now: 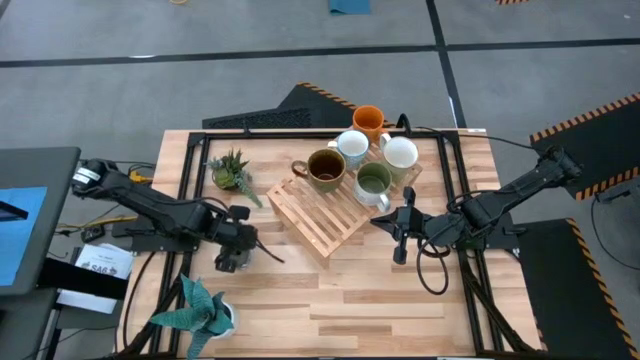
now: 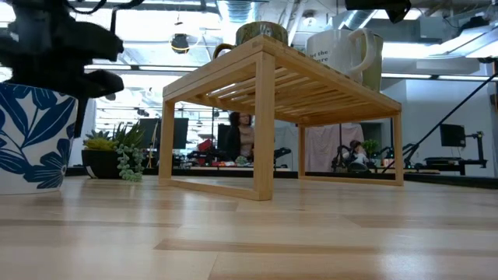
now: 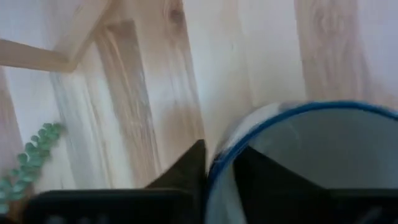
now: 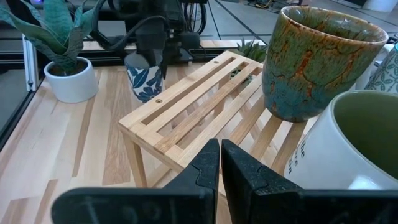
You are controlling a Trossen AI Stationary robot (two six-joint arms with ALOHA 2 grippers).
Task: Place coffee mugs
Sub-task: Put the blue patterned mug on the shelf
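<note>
Blue-leaf-patterned mug (image 4: 143,78) is standing on the table beside the slatted wood rack (image 1: 318,208); only my left wrist view is showing my left gripper (image 1: 233,258) pinching its glossy blue rim. My right gripper (image 1: 400,240) is hanging closed, empty.

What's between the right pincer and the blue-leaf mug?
The bare end of the slatted wooden rack sits between right pincer and blue-leaf mug, clearest in the right wrist view.

Both arms are dark and jointed; the left claw (image 1: 233,262) and right claw (image 1: 400,254) end in black tapered fingers; black cables loop beside each.
</note>
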